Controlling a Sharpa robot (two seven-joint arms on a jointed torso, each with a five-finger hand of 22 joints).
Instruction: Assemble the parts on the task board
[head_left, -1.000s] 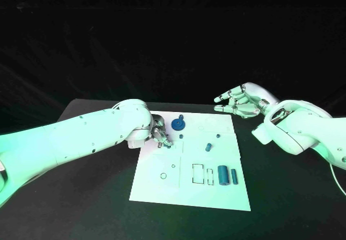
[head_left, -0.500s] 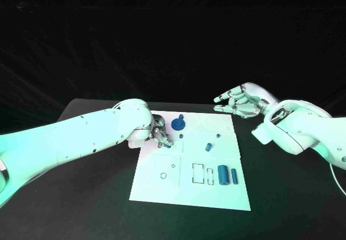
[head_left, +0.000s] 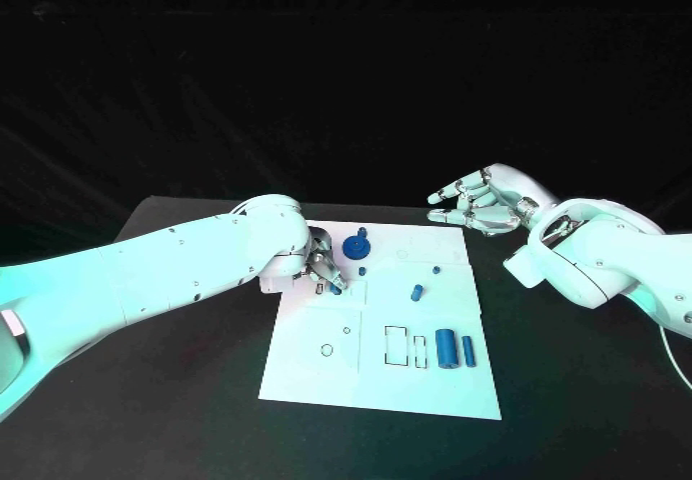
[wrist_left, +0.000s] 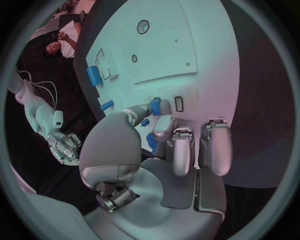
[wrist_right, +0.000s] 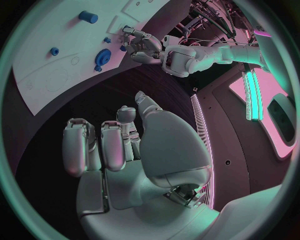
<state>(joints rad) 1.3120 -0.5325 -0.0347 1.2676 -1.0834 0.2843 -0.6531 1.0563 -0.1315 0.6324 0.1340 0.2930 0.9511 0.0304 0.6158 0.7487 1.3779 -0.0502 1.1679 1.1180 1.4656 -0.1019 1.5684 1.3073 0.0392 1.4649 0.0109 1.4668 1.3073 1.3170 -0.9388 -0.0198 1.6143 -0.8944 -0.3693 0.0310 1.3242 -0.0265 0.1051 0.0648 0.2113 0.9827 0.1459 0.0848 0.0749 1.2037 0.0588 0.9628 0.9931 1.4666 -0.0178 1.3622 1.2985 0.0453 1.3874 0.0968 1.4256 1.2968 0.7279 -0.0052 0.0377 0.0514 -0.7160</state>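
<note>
Your left hand (head_left: 320, 266) was above the white task board (head_left: 378, 390) near its far left corner, pinching a small blue part (wrist_left: 155, 106) between the thumb and a fingertip, the tip over the board beside a small rectangular outline (wrist_left: 179, 103). The other fingers (wrist_left: 215, 145) were curled loosely beside it. Your right hand (head_left: 480, 204) hovered off the board's far right corner over the black table (head_left: 173, 390), holding nothing, its fingers (wrist_right: 78, 145) apart and gently bent.

The board was flat, smooth and matte, marked with thin outlines. On it you had a round blue gear-like disc (head_left: 356, 248) at the far edge, a short blue peg (head_left: 417, 294) lying near the middle, and two blue cylinders (head_left: 449, 351) lying side by side near the right edge.
</note>
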